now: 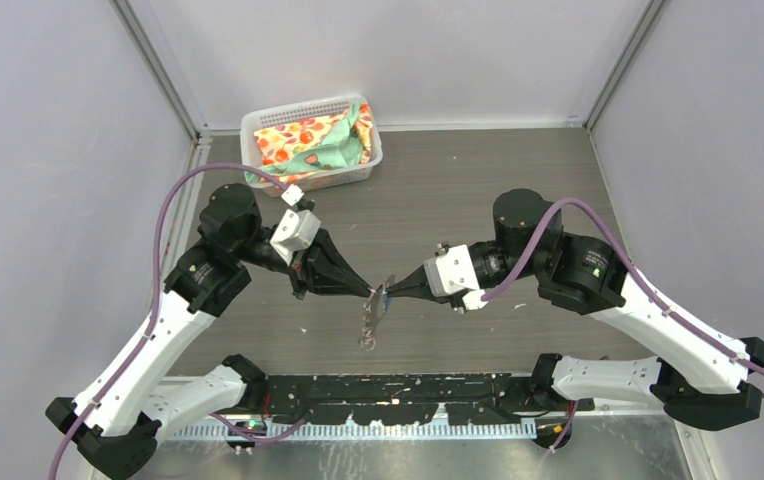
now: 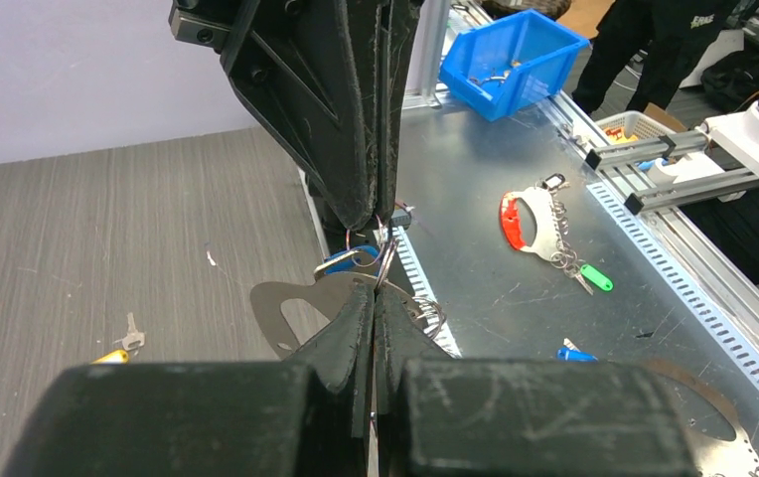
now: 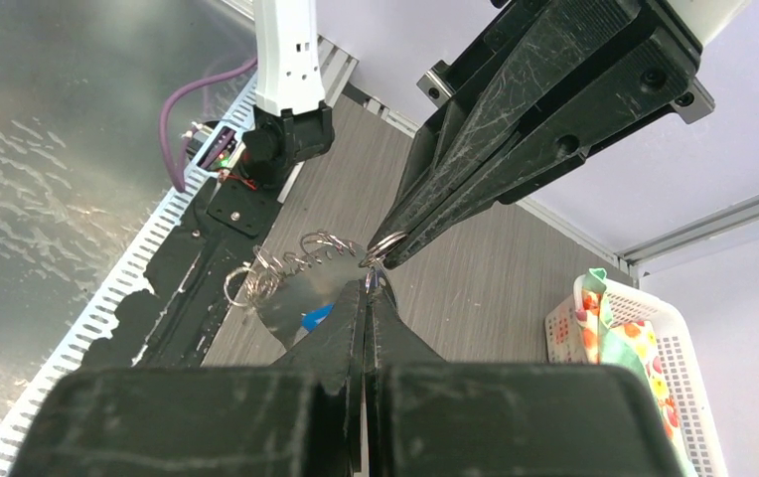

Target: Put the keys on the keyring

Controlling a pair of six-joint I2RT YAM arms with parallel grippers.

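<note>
The left gripper [image 1: 366, 289] and right gripper [image 1: 400, 290] are matte black. The keyring [image 2: 291, 303] is pale silver. The blue key [image 2: 341, 262] lies against it, and the yellow-orange key [image 2: 110, 356] sits at lower left. The table [image 1: 458, 190] is grey woodgrain. At upper left, the white basket [image 1: 288, 107] holds cloth [image 1: 303, 138] with an orange fruit print and green.

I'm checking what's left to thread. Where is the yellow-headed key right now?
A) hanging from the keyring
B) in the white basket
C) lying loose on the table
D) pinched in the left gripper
C: the left wrist view shows the yellow-headed key lying on the wood table, apart from the left gripper and the keyring.
</note>
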